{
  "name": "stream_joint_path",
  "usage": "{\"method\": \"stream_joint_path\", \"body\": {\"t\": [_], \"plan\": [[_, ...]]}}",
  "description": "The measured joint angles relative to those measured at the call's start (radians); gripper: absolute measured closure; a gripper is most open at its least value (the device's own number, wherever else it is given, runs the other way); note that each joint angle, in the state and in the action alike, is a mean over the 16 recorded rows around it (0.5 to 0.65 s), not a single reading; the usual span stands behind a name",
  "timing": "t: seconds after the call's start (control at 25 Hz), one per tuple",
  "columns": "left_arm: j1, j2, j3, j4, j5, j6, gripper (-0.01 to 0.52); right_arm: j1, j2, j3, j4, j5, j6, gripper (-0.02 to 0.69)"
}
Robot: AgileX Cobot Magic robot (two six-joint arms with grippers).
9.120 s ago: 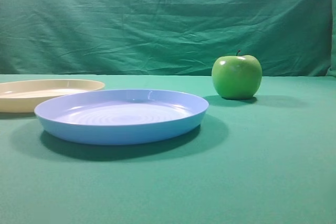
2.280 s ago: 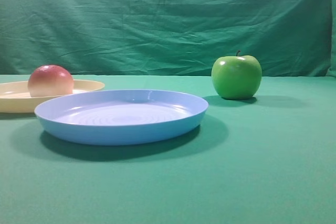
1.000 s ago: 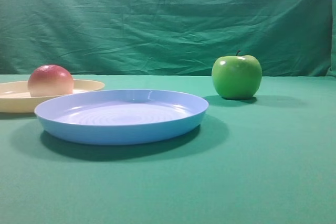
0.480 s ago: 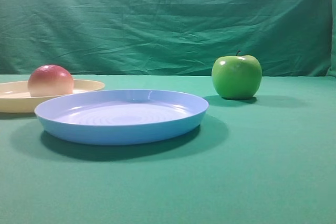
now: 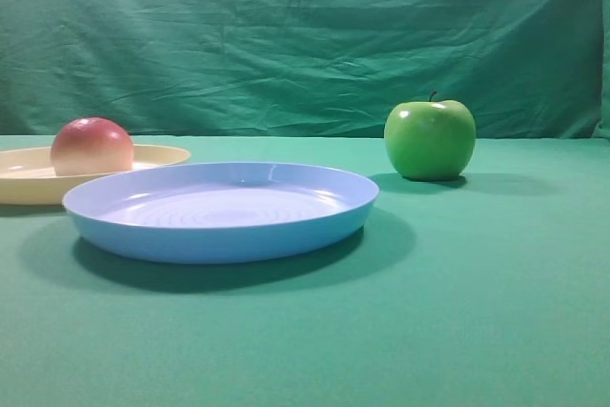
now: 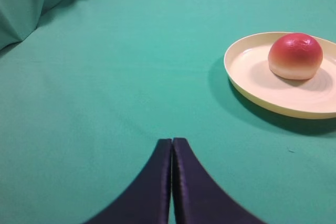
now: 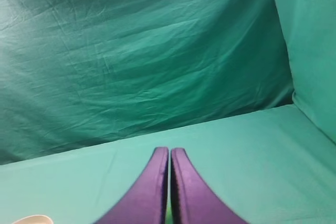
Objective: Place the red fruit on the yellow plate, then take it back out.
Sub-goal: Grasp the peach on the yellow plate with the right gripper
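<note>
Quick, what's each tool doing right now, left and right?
Left tool: closed, holding nothing.
Right tool: closed, holding nothing.

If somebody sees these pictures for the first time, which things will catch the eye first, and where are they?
The big blue plate fills the front middle of the green table. A shiny green apple stands behind it on the right. At the far left, the red fruit sits on the yellow plate; the left wrist view shows the left gripper apart from the plate, its fingers pressed together.
</note>
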Motion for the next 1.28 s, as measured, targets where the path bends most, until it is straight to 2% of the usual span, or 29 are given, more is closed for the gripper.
{"method": "stream_joint_path", "body": {"t": [0.28,0.6,0.96,1.28], "plan": [[0.0,0.0,0.0,0.0,0.0,0.0,0.514,0.073,0.193,-0.127,0.02,0.149,-0.16,0.665],[0.0,0.0,0.0,0.0,0.0,0.0,0.514,0.239,0.533,-0.347,0.017,0.287,-0.2,0.665],[0.0,0.0,0.0,0.0,0.0,0.0,0.514,0.419,0.968,-0.63,0.009,0.317,-0.214,0.665],[0.0,0.0,0.0,0.0,0.0,0.0,0.514,0.52,1.322,-0.912,0.026,0.301,-0.219,0.665]]}}
